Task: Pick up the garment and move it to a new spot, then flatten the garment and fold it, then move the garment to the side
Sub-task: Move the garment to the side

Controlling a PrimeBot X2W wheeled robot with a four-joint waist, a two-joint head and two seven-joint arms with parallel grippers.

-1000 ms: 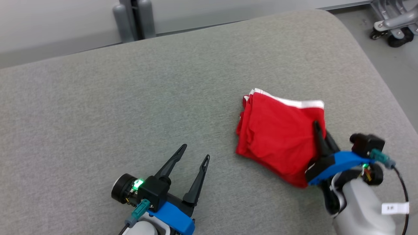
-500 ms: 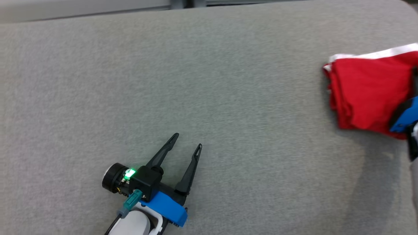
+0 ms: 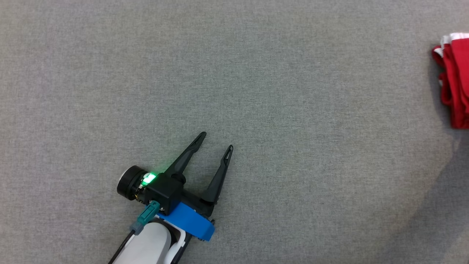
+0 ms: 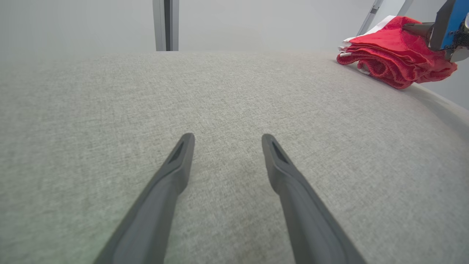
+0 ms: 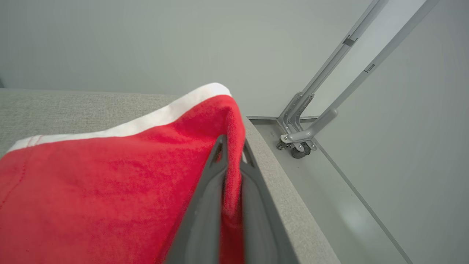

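Note:
The garment [image 3: 454,80] is a folded red cloth with a white band, lying at the far right edge of the head view on the grey fabric surface [image 3: 256,73]. From the left wrist it appears as a stacked red bundle [image 4: 392,60] at the upper right. My right gripper [image 5: 231,146] is shut on a red edge of the garment [image 5: 110,183], close to the surface's right rim. Well to the left of the garment, my left gripper [image 3: 217,141] stands open over bare fabric, its two dark fingers [image 4: 176,172] spread with nothing between them.
The surface's rounded right edge [image 5: 278,176] drops to a grey floor, where a metal frame on castors [image 5: 300,143] stands. A grey upright post [image 4: 165,25] rises behind the far edge.
The head camera has swung left and downward, so the garment has slid to the right edge of the picture. My right gripper stays shut on the garment; the left stays open.

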